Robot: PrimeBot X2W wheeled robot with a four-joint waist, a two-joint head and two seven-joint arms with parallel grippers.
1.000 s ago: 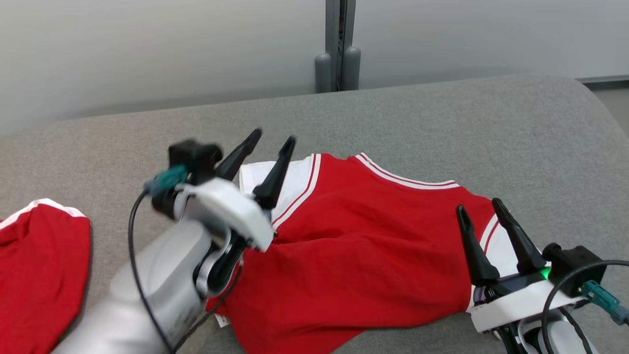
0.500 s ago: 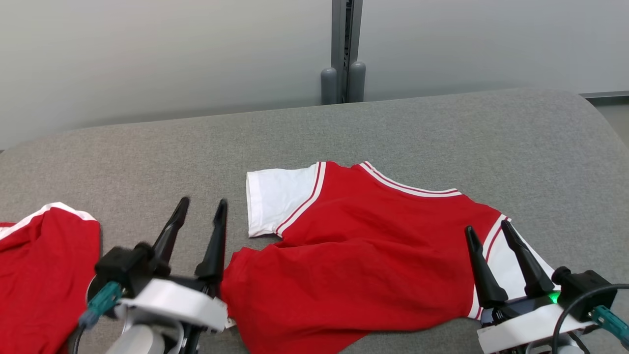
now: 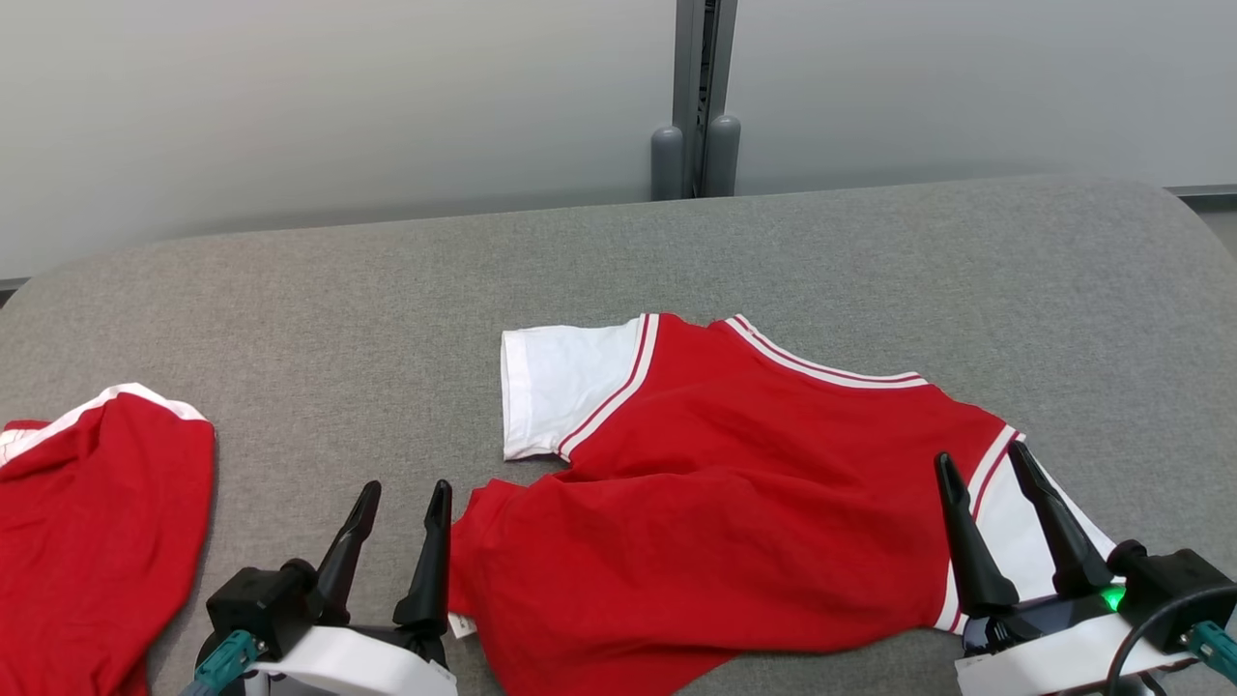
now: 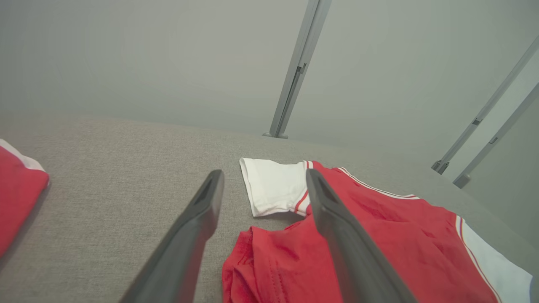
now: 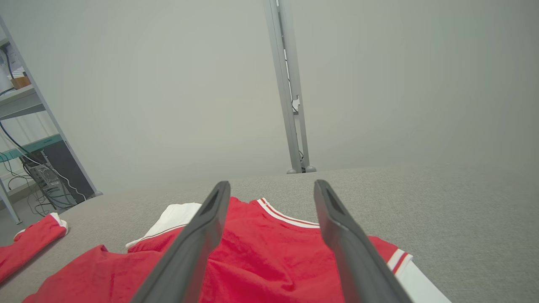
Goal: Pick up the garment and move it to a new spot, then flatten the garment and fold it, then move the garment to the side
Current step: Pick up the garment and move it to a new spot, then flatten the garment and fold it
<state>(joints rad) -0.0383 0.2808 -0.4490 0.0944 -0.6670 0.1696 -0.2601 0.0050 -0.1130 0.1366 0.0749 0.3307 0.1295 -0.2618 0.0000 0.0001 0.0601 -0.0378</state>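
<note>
As it is lying spread but rumpled across the middle of the grey counter (image 3: 387, 280), the garment (image 3: 734, 483), a red T-shirt with white sleeves, is pointing its striped collar (image 3: 821, 364) toward the far side. Its left sleeve (image 3: 560, 387) is lying flat in plain sight, and the red hem corner nearest the left arm is bunching into small folds. Its right sleeve (image 3: 1024, 541) is showing partly behind the right end effector (image 3: 978, 454), whose two dark fingers are standing wide apart over that shoulder and gripping nothing. The left end effector (image 3: 406, 488) is sitting just left of the garment's near left corner, over bare counter, its fingers likewise spread fully and holding nothing; whether its right finger is touching the cloth cannot be told. Well apart, at the left edge, a second red garment (image 3: 87, 541) with white trim is lying on the counter. Beyond the far edge, a grey post (image 3: 704, 97) is rising against a pale wall (image 3: 338, 116).
</note>
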